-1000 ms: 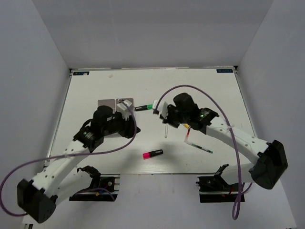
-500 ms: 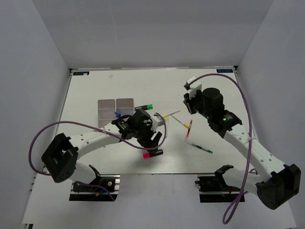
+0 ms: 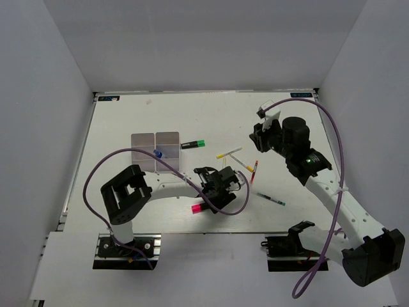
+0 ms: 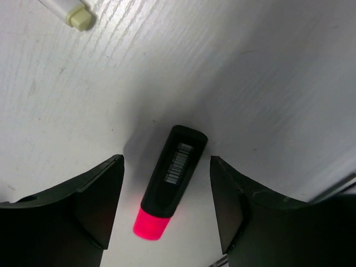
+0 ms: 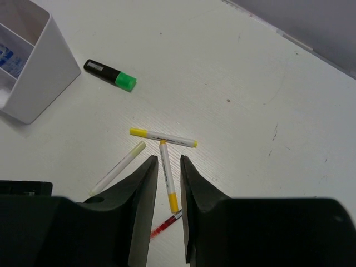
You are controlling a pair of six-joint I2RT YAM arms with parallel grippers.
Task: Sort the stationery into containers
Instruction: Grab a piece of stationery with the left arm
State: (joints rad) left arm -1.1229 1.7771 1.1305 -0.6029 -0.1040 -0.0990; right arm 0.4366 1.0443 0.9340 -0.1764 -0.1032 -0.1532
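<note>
A black highlighter with a pink cap [image 4: 172, 181] lies flat on the table between the open jaws of my left gripper [image 4: 167, 162], not gripped; in the top view the left gripper [image 3: 209, 199] sits low over the highlighter [image 3: 199, 208]. My right gripper [image 5: 168, 158] is raised at the back right [image 3: 263, 128], empty, its jaws a narrow gap apart. Below it lie two yellow-tipped white pens [image 5: 163, 137] [image 5: 168, 175], a pale pen [image 5: 118, 168] and a red pen [image 5: 166, 223]. The white divided tray [image 3: 144, 142] holds a blue-capped tube [image 3: 156, 153]. A green-capped highlighter [image 3: 193, 144] lies beside the tray.
A thin white pen with a green tip [image 3: 268, 198] lies right of the left gripper. A pale pen end [image 4: 75, 14] lies just beyond the pink highlighter. The tray's corner [image 5: 39, 72] shows at the right wrist view's left edge. Grey walls enclose the table.
My left arm swung from the tray right and toward the table's front edge, down over the pink highlighter. My right arm lifted off the pens and drew back to the far right.
</note>
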